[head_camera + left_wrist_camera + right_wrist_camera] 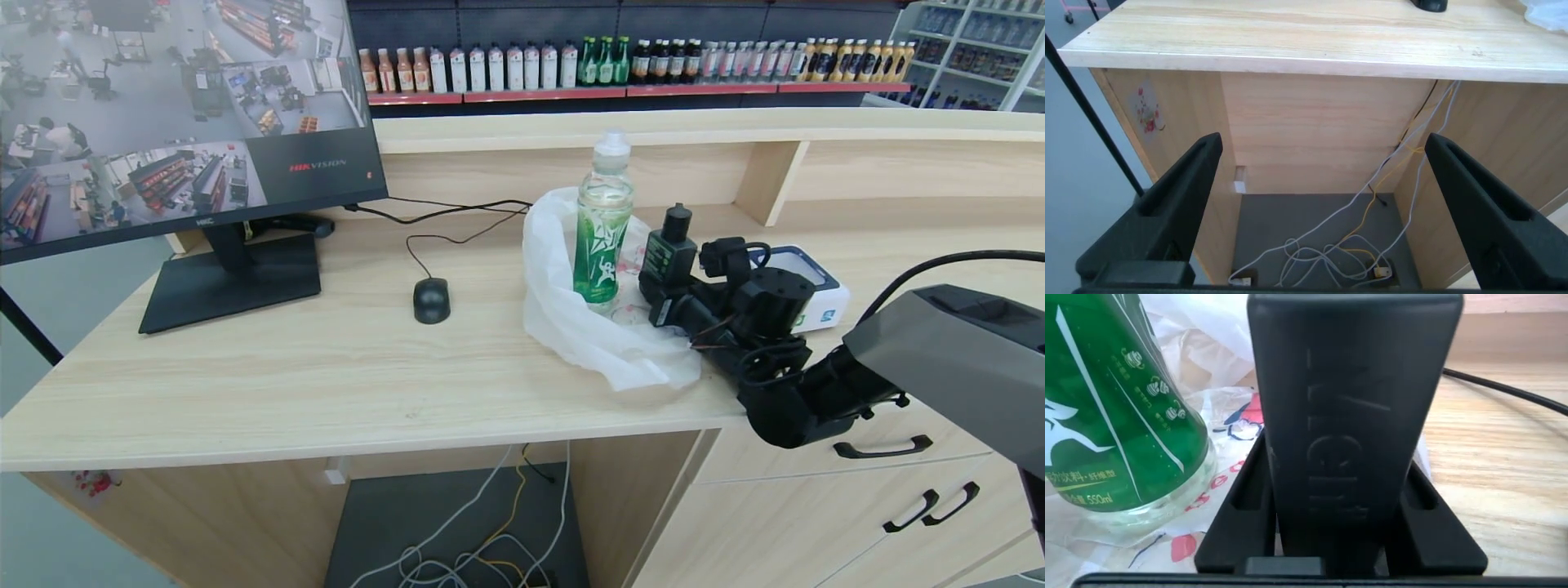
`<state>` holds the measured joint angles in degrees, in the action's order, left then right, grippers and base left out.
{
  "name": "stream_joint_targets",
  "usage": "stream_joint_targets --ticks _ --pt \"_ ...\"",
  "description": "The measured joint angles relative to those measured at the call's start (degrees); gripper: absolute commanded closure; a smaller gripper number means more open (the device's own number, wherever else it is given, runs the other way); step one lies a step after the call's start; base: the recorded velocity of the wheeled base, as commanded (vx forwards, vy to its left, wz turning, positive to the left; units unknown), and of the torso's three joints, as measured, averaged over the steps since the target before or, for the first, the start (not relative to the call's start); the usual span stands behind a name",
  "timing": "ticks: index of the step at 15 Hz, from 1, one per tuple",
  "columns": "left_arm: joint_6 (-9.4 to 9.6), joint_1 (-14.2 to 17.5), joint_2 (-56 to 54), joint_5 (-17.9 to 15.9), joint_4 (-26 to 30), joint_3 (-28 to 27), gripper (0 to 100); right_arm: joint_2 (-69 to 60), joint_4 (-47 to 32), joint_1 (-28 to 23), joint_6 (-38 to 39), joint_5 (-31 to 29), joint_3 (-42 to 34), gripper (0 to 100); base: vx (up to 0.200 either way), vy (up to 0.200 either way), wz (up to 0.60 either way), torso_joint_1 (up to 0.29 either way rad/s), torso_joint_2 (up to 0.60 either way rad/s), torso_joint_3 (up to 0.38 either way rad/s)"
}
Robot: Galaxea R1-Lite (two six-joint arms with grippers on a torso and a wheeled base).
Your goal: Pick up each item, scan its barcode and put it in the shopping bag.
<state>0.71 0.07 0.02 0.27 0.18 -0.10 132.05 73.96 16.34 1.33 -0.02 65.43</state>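
Observation:
A white plastic shopping bag (571, 327) lies open and crumpled on the wooden counter. A clear bottle with a green label (602, 237) stands upright in it. My right gripper (665, 286) is at the bag's right edge, opening around a dark bottle with a black cap (669, 245), upright just right of the green bottle. In the right wrist view the dark bottle (1355, 392) sits between the fingers of my right gripper (1331, 502), with the green bottle (1118, 433) and the bag (1208, 343) close beside it. My left gripper (1323, 147) hangs open in front of the counter.
A white and blue box (816, 294) lies on the counter behind the right arm. A black mouse (431, 300) and a monitor (163, 106) occupy the left half. Loose cables (1347, 237) hang under the counter. Drawers (898, 498) are at the lower right.

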Motion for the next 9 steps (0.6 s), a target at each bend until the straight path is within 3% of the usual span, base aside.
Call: stream_joint_targets --ticks 9 --pt "0.00 0.0 0.0 0.0 0.0 0.0 0 -1.7 2.5 0.0 -0.1 -0.1 -3.0 0 0.000 0.000 0.00 0.000 0.00 0.000"
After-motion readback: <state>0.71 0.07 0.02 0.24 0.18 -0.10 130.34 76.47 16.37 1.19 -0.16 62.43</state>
